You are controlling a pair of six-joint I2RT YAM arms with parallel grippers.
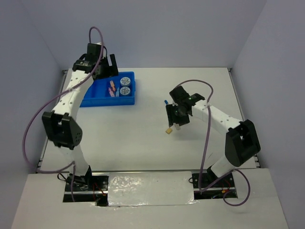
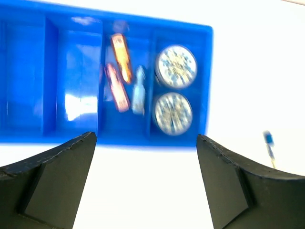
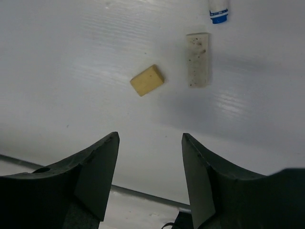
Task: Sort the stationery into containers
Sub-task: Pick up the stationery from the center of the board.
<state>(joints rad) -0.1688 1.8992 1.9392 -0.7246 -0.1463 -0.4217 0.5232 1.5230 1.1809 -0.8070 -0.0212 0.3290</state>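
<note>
The bright blue divided tray (image 1: 102,98) sits at the far left. Its right compartment holds two blue-white rolls (image 2: 176,66) (image 2: 172,113). The compartment beside it holds an orange clip (image 2: 121,57), a pink clip (image 2: 116,88) and a blue clip (image 2: 138,95). My left gripper (image 2: 147,138) is open and empty, above the tray's near edge. My right gripper (image 3: 150,136) is open and empty, hovering over the table just short of a tan block (image 3: 147,80) and a whitish block (image 3: 198,66). The pen's blue cap (image 3: 218,12) shows beyond them.
In the top view the tan block (image 1: 168,130) lies by the right gripper (image 1: 174,117), and the pen's blue tip (image 1: 165,102) shows just beyond it. The tray's two left compartments (image 2: 76,71) hold nothing. Grey walls close in the table.
</note>
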